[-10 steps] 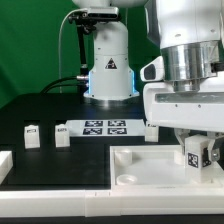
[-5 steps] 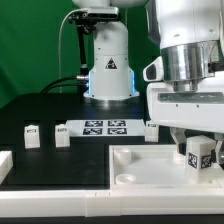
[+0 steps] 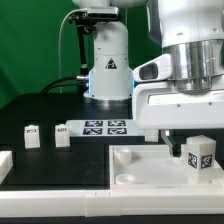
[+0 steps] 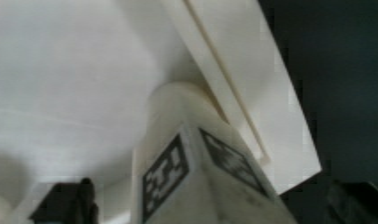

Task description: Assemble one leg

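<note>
The leg, a small white block with a black-and-white tag, stands upright in the corner of the large white tray-like slab at the exterior view's right. My gripper hovers right above it, with its jaws apart on either side of the leg's top. In the wrist view the leg fills the middle. The dark fingertips stand off from it with a gap, the left one over the slab's white floor, the right one over the dark table. The gripper looks open.
Two more legs stand on the dark table at the exterior view's left, and a third beside the marker board. A white part lies at the left edge. The arm's base stands behind.
The gripper has let go of the leg. The leg now stands free in the slab's corner, fully in sight below the fingers.
</note>
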Robot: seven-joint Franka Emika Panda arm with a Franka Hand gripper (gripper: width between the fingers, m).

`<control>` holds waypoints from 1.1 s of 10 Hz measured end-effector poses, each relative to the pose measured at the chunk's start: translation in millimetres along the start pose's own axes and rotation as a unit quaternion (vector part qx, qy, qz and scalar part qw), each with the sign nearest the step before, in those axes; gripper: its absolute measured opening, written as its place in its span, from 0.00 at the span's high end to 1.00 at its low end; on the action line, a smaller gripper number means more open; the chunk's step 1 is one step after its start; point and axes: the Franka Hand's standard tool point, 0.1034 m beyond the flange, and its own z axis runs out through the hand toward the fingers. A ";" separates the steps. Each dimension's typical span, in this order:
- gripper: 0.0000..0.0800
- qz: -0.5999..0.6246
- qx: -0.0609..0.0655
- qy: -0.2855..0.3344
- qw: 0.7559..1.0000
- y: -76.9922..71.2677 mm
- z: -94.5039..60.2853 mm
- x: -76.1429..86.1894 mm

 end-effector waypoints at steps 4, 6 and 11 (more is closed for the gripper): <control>0.19 -0.197 -0.011 0.014 0.980 8.2 0.5 -3.8; 0.19 -0.237 -0.014 0.016 0.971 6.1 -4.1 -5.6; 0.64 -0.236 -0.014 0.015 0.972 6.7 -3.6 -5.8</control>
